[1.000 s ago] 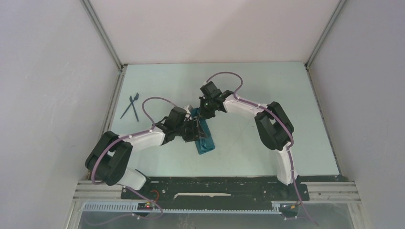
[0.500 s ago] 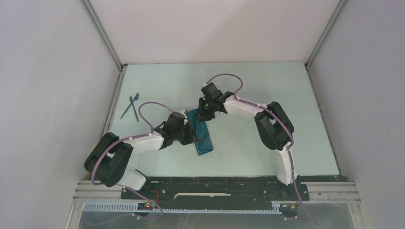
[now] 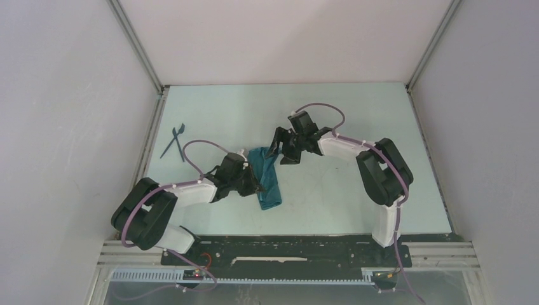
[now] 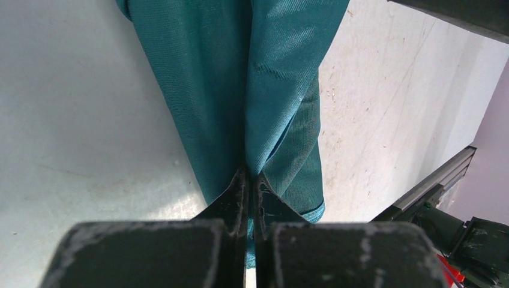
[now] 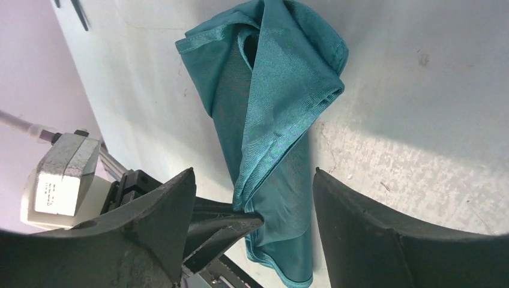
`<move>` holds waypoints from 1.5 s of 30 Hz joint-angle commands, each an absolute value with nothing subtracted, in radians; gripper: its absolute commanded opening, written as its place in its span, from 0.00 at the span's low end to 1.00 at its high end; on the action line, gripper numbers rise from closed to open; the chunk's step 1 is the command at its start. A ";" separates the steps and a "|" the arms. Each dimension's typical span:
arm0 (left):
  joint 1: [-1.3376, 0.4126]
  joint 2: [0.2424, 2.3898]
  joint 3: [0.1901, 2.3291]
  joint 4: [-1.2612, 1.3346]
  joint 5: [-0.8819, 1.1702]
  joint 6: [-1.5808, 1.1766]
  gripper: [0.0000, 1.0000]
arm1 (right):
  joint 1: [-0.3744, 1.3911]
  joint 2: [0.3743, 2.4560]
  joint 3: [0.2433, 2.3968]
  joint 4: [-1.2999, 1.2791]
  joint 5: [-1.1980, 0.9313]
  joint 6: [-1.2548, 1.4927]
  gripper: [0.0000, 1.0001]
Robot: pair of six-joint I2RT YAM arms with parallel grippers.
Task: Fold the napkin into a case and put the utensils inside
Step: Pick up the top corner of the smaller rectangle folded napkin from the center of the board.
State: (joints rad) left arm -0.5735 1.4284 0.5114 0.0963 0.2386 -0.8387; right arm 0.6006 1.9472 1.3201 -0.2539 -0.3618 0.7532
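The teal napkin point(image 3: 268, 182) lies on the table as a narrow, loosely folded oblong, its far end bunched. My left gripper point(image 3: 253, 185) sits at its left side, shut on a raised fold of the cloth point(image 4: 240, 78); both fingers point(image 4: 239, 192) are pressed together with fabric between them. My right gripper point(image 3: 283, 151) hangs open just right of the napkin's far end, holding nothing. In the right wrist view the napkin point(image 5: 273, 90) lies between and beyond my open right gripper point(image 5: 254, 174). The dark utensils point(image 3: 176, 141) lie crossed at the far left.
The enclosure's walls and metal frame point(image 3: 150, 130) close in the table on the left, back and right. The utensils lie close to the left wall. The left arm's fingers point(image 5: 223, 231) show inside the right wrist view, at the napkin's left edge.
My left gripper closed on the napkin's fold. My right gripper opened, let go of the napkin's far end and drew back to the right.
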 commanded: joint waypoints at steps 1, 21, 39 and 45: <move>-0.573 1.408 0.511 0.139 0.235 -0.845 0.00 | 0.565 1.921 1.263 -0.094 -0.448 0.817 0.79; -0.574 1.418 0.520 0.143 0.246 -0.844 0.00 | 0.485 2.081 1.223 0.216 -0.555 0.929 0.49; -0.573 1.437 0.509 0.145 0.270 -0.823 0.01 | 0.541 1.997 1.287 0.126 -0.530 0.843 0.00; -0.572 1.394 0.502 0.112 0.284 -0.808 0.36 | 0.566 2.038 1.348 0.105 -0.561 0.851 0.00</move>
State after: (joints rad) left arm -0.5735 1.4349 0.5114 0.1108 0.2684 -0.8314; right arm 0.5434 2.0438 1.2850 0.1207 -0.5323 0.8703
